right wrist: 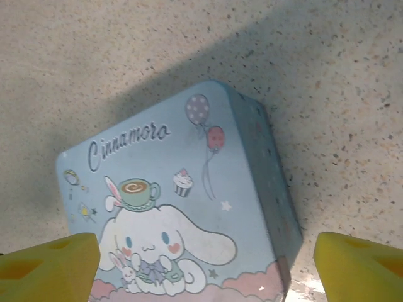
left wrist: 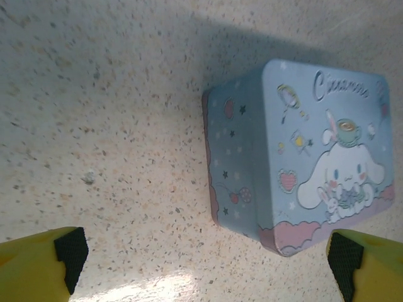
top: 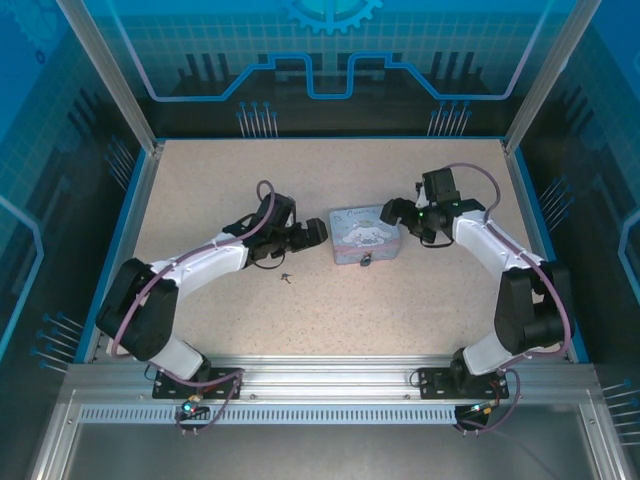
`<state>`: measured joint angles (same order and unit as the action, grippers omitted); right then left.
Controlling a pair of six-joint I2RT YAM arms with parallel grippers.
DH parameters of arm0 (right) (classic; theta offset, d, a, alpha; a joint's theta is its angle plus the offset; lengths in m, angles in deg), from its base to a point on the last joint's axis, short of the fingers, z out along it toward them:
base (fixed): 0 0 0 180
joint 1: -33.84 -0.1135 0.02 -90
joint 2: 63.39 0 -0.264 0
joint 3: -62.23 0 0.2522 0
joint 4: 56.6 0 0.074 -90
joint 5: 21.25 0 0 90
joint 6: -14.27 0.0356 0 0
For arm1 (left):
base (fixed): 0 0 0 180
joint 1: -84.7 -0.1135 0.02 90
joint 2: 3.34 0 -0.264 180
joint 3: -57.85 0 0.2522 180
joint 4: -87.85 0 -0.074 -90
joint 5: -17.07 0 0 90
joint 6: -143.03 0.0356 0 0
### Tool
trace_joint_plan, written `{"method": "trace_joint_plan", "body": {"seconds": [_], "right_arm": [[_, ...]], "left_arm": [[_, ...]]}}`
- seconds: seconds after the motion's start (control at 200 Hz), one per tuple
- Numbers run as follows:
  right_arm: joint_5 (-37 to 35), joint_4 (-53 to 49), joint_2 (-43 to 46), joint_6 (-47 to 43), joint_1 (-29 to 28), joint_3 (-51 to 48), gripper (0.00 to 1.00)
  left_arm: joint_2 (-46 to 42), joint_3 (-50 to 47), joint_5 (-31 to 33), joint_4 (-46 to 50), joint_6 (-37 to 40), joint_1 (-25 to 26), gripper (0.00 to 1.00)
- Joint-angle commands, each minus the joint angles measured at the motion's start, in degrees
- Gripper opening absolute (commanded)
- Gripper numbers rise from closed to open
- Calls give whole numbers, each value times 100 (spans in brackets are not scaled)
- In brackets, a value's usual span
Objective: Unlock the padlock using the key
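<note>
The left fingers (left wrist: pixel 68 253) and right fingers (right wrist: pixel 51 264) both gape wide, empty, flanking the tin (top: pixel 362 232) with the padlock (top: pixel 367 261) at its six o'clock edge, while the key (top: pixel 287 277) lies at eight o'clock, so flat a pinch may flick it away.

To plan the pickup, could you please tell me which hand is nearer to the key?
Left. The left hand hovers just beyond the key, left of the tin; the right hand is at the tin's far right corner.
</note>
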<state>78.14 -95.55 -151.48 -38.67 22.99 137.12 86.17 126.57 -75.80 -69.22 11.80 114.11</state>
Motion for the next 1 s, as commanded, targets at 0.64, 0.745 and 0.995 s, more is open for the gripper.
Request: {"method": "trace_joint_plan", "body": {"seconds": [0.64, 0.745, 0.995], "right_arm": [[-60, 502, -786, 378, -1206, 334, 84], [-115, 550, -651, 450, -1303, 184, 84], [-245, 465, -473, 419, -1328, 135, 86]], "left_arm": [[339, 474, -168, -109, -107, 19, 99], [347, 437, -75, -84, -95, 20, 99], [460, 446, -115, -186, -129, 21, 99]]}}
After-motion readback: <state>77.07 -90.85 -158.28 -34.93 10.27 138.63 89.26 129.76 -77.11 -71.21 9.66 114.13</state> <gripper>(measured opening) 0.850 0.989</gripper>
